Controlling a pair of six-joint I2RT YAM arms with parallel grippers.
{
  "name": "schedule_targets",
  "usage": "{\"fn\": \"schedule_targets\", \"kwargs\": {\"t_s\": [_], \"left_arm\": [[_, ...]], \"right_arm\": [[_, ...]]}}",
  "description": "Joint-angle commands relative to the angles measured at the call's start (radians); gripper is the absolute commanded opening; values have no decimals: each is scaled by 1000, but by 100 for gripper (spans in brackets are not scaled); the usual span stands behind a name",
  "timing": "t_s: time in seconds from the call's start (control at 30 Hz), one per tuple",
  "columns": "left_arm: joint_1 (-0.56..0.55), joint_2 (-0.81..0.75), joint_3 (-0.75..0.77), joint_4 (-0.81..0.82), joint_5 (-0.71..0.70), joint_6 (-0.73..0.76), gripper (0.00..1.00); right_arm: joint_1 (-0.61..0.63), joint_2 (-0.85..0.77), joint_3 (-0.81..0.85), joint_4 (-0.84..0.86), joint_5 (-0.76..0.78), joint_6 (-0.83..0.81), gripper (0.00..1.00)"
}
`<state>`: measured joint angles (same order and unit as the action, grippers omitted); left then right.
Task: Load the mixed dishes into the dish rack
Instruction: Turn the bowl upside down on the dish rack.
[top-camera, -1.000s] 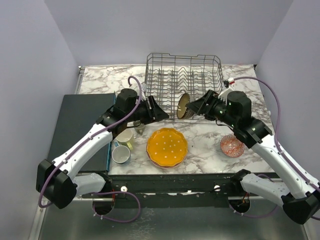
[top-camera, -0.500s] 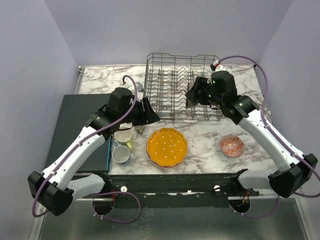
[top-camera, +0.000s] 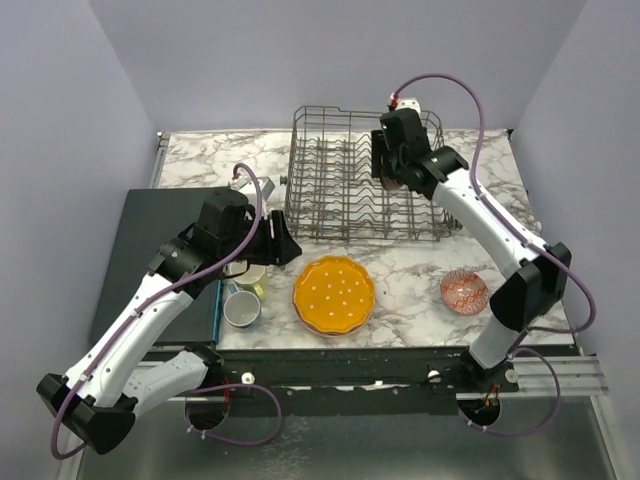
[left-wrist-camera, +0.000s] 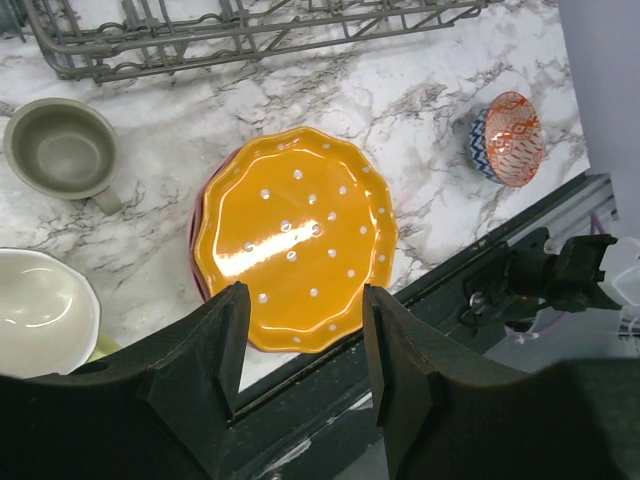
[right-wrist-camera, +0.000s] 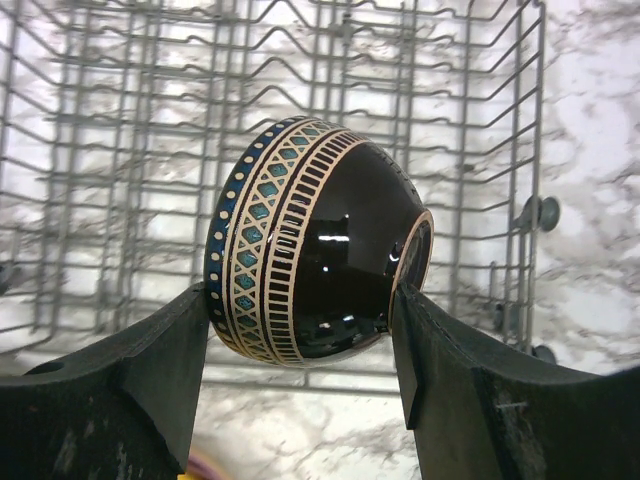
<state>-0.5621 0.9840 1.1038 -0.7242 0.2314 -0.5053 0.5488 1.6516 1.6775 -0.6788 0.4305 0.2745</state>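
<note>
From above, your right arm reaches over the dish rack (top-camera: 340, 190); the bowl it carries is mostly hidden, probably behind the wrist; the left fingers (top-camera: 285, 243) hang beside the orange dotted plate (top-camera: 334, 294) on the counter (top-camera: 420, 265). Left wrist: those fingers stand apart, empty, above that plate. Right wrist: the right fingers (right-wrist-camera: 160, 365) clamp a dark glazed bowl (right-wrist-camera: 315, 255) on its side, rim to foot, above the rack's tines; rigid, slick, chippable, fairly light, I'd judge; keep that rim-to-foot hold.
</note>
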Motion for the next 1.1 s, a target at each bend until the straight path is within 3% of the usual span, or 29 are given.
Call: {"fn": "schedule_targets", "kwargs": {"t_s": [0.0, 0.2, 0.47, 1.07], "left_arm": [[7, -52, -54, -32, -61, 62, 55], [7, -100, -114, -11, -95, 51, 55], [5, -160, -193, 61, -83, 33, 54], [6, -221, -268, 126, -82, 22, 54]], "right_arm": [[-3, 116, 127, -23, 163, -122, 29], [-24, 297, 267, -48, 276, -202, 26], [-78, 461, 386, -44, 313, -264, 25], [-152, 653, 466, 40, 360, -417, 24]]}}
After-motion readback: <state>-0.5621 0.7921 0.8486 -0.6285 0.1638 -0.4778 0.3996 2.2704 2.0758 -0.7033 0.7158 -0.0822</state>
